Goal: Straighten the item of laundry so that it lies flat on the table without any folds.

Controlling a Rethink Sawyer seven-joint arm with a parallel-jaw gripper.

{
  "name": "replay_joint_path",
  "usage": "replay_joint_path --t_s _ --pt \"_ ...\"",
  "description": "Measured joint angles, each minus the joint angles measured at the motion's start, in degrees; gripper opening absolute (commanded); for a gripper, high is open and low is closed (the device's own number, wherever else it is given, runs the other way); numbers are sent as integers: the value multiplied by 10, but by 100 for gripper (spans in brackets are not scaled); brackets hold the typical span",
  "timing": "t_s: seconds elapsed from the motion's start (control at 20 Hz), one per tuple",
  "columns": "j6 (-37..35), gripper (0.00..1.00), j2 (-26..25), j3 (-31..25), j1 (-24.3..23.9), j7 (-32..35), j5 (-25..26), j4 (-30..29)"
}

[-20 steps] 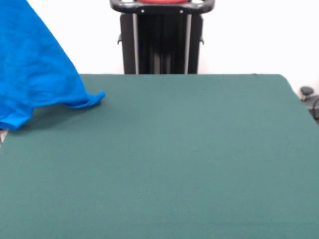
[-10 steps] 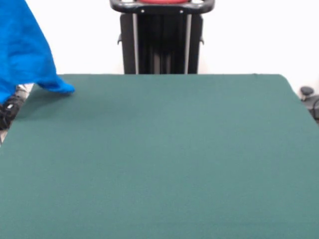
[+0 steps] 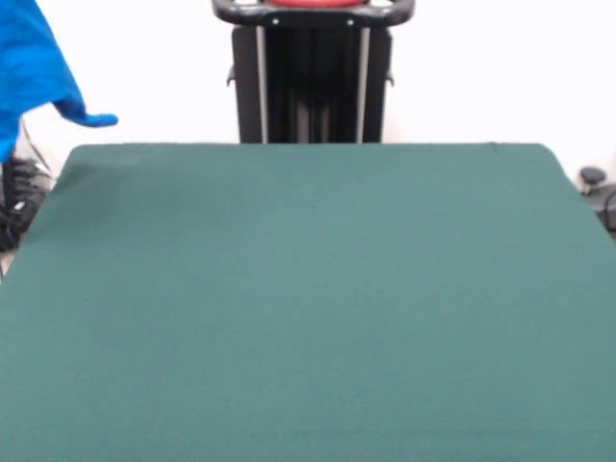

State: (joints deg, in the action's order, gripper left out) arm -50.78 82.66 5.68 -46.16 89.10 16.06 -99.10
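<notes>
Gripper out of my view, closed; limp, light blue shirt hangs far left off the table; I'd pinch a hem

Bright blue cloth garment hangs in the air at the upper left corner, clear of the large rectangular table with dark green felt-like top. Black robot pedestal stands behind the table's far edge, centre.
</notes>
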Motion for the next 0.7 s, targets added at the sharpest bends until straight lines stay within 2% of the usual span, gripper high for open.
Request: replay_joint_path --t_s 0.7 --pt "53 0 -36 -33 -25 -5 9 23"
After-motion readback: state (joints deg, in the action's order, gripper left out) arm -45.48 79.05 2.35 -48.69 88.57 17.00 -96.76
